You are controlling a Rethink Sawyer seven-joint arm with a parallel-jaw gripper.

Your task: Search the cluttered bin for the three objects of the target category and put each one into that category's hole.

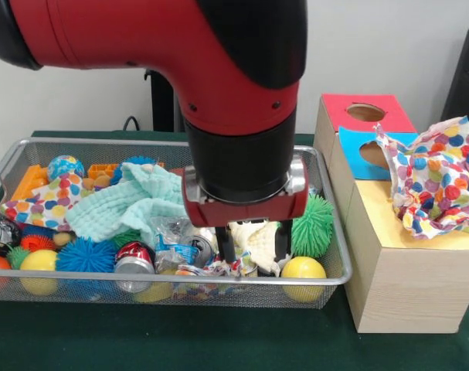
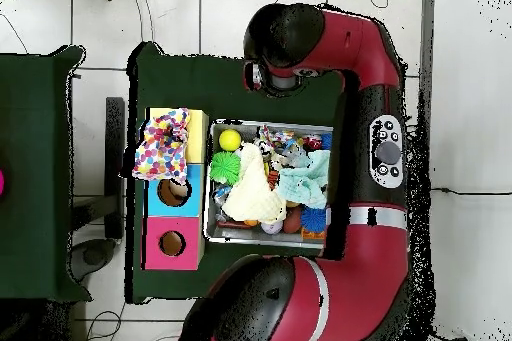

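Gripper (image 1: pixel 255 249): down inside the bin, near its front right corner; 2 dark fingers (image 1: pixel 227 246) stand wide open in front of a cream cloth.
Cream cloth (image 1: pixel 255 239): spread out behind the fingers, resting on the clutter, just left of the green ball.
Bin (image 1: pixel 338 267): wire mesh basket on the green table (image 1: pixel 180 340), packed full.
Mint cloth (image 1: pixel 130 202): crumpled in the bin's middle, left of the gripper.
Dotted cloth (image 1: pixel 41 202): by the bin's left rim, partly under the mint one.
Green ball (image 1: pixel 313 224): spiky, against the bin's right wall.
Yellow ball (image 1: pixel 304 270): front right corner, under the green ball.
Blue ball (image 1: pixel 86 255): spiky, front left.
Can (image 1: pixel 134 259): red and silver, on its side at the front rim.
Box (image 1: pixel 396 270): wooden, just right of the bin; red top (image 1: pixel 365 112) and blue top (image 1: pixel 363 151) each show 1 hole.
Cloth on box (image 1: pixel 435 178): a 2nd dotted cloth, heaped over the yellow top (image 1: pixel 377 212); any hole there is hidden.
Arm (image 2: pixel 375 157): overhead, it arches across the bin's side away from the box.
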